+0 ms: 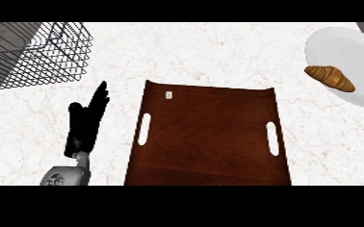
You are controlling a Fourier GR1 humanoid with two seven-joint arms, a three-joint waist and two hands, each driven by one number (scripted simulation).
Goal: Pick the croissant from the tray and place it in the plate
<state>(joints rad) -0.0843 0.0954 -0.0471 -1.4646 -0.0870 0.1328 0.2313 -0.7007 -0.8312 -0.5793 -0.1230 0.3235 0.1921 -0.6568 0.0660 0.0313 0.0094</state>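
A golden-brown croissant lies on the white plate at the right edge of the head view. The dark brown wooden tray with two slot handles sits in the middle of the counter and holds nothing. My left hand rests to the left of the tray, fingers straight and pointing away from me, touching nothing. My right hand does not show in the view.
A black wire basket stands at the back left corner. The counter is white marble. A small white tag sits near the tray's far left corner.
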